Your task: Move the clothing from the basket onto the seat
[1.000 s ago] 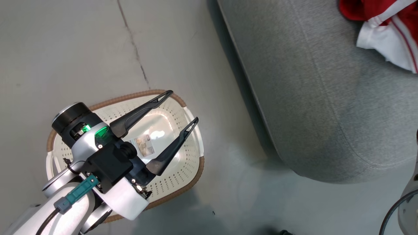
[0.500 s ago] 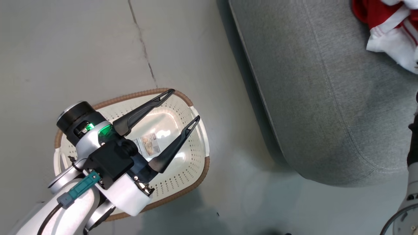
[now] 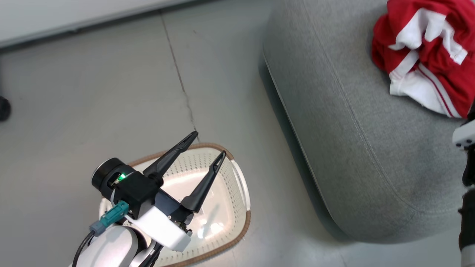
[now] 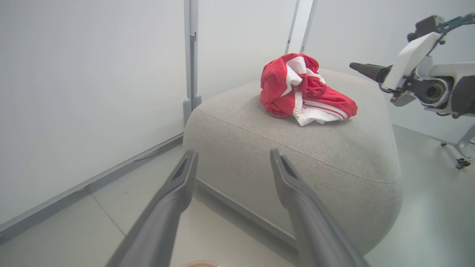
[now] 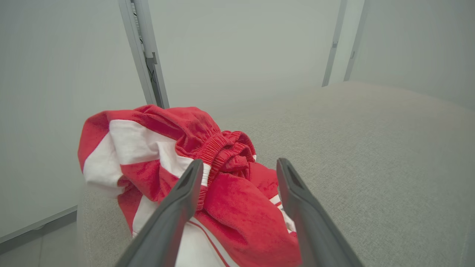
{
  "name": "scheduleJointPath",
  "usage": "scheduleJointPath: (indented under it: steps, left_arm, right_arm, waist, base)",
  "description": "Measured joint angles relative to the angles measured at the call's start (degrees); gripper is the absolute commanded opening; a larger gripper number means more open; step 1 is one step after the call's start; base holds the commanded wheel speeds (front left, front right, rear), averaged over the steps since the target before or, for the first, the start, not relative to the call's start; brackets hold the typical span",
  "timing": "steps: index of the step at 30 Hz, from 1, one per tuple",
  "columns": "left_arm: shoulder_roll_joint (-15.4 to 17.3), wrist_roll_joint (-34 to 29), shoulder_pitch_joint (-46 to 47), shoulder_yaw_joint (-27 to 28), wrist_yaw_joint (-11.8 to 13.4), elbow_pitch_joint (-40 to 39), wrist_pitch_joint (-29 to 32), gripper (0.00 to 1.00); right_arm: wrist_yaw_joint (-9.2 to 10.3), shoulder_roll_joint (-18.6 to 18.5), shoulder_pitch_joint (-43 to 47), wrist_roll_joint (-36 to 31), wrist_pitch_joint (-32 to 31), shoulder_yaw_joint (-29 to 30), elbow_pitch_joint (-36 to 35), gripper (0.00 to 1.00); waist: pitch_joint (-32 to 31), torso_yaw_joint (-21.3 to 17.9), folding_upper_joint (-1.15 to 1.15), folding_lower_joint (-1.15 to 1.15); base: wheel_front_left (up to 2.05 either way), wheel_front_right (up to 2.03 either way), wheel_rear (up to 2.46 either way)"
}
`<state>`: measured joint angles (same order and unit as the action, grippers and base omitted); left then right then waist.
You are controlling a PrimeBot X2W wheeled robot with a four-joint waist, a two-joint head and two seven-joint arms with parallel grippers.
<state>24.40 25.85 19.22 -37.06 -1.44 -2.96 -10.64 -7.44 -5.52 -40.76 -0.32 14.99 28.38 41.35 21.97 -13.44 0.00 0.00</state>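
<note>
Clothing (image 3: 423, 63) is found bundled on the seat (image 3: 352, 148), just ahead of the right pincer (image 5: 240, 162) and partly beneath its 2 spread fingers. These are seen parted, with no fabric pinched between them. The pincer is judged released, so that the bundle rests on the cushion by its own weight. The left pincer (image 3: 209, 142) is likewise spread wide and grasps nothing. It is poised above the basket (image 3: 237, 189), with the seat well ahead of its fingertips, probably so that a further reach downward can be made if needed. Beneath that pincer the basket's perforated wall and glossy bottom are seen bare where they are not covered, so the task is judged done or nearly so. The bundle is seen as bright red, plush-looking fabric crumpled into a mound. Broad white panels, a gathered elastic band near the top and thin red stripes along a white edge can be made out.
</note>
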Motion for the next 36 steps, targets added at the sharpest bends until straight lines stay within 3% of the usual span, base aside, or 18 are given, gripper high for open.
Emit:
scheduleJointPath:
  steps: [12, 21, 30, 36]
  left_arm:
    - [-3.78, 5.61, -5.44, 6.19, 6.65, 5.65, -2.97, 1.00]
    - [-5.02, 8.00, -9.65, 13.66, 9.58, 7.36, -4.26, 1.00]
    - [-7.12, 7.53, -15.38, 23.01, 11.05, 6.31, -4.35, 1.00]
    - [-8.45, 5.16, -19.31, 26.47, 9.79, 5.43, -4.44, 1.00]
  right_arm:
    - [0.01, 2.67, 15.58, 3.72, -0.35, -9.37, -14.06, 1.00]
    - [0.00, 2.80, 27.43, 12.72, -2.72, -23.29, -25.52, 1.00]
    - [0.00, 2.81, 34.29, 14.68, -4.53, -27.83, -31.56, 1.00]
    - [0.00, 2.83, 37.40, 14.75, -5.87, -27.81, -33.54, 1.00]
  waist:
    - [-10.05, 5.87, 0.00, 0.00]
    - [-14.07, 11.33, 0.00, 0.00]
    - [-17.38, 14.51, 0.00, 0.00]
    - [-19.51, 16.22, 0.00, 0.00]
  base:
    - [0.00, 0.00, 0.00]
    - [0.00, 0.00, 0.00]
    - [0.00, 0.00, 0.00]
    - [0.00, 0.00, 0.00]
